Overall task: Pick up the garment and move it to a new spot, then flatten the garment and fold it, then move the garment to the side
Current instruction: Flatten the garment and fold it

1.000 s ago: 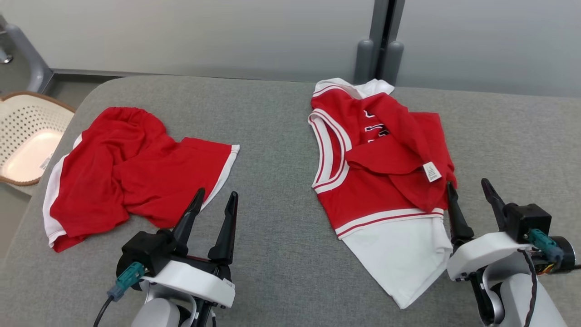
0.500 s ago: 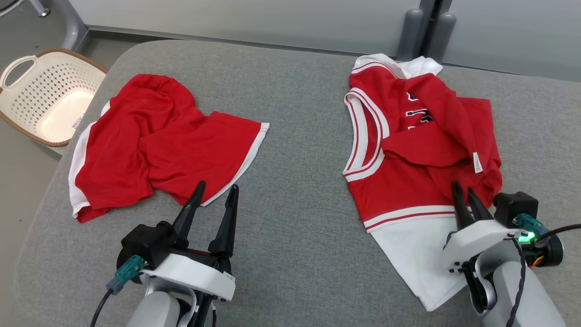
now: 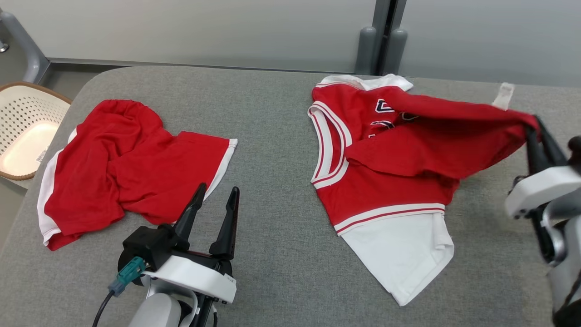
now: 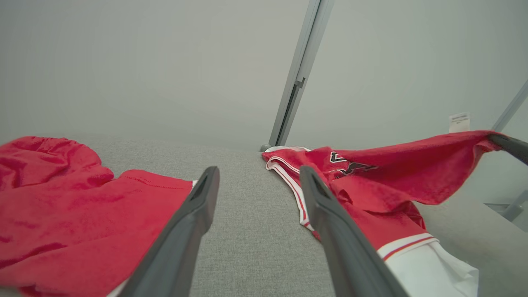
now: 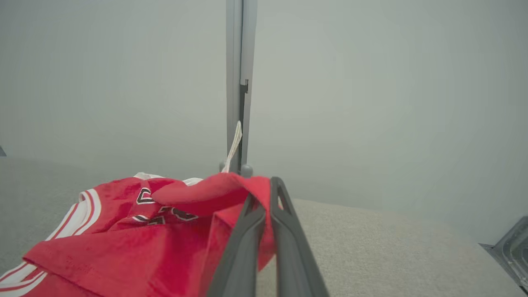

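Fingers of my right end effector (image 3: 535, 127) (image 5: 264, 194) are closed narrow on a red edge of the jersey (image 3: 376, 186), with the cloth pinched between them. This edge is held up above the bench (image 3: 277, 136) at my right side, so a long red flap hangs stretched in the air. The rest of the jersey lies on the right half of the bench, near the far edge. A small white label (image 3: 504, 95) stands up from the lifted edge, just beside my fingertips. Under the flap I see dark letters with white outline. The neckline and the armhole have white and red striped trim, and a smooth white sleeve comes out of the armhole.

My left end effector (image 3: 218, 190) (image 4: 259, 173) is wide apart and holds nothing. It is above the bench between the two garments, with one fingertip close to the white hem of the red shorts (image 3: 127, 168). The shorts lie crumpled on the left half, well apart from the jersey.

The bench has a grey woven cover and a rounded corner. Beside it on the left stands a cream plastic basket (image 3: 22, 127) with many small holes and a brown rim. Behind the bench are pale wall panels and a grey post (image 3: 383, 45).
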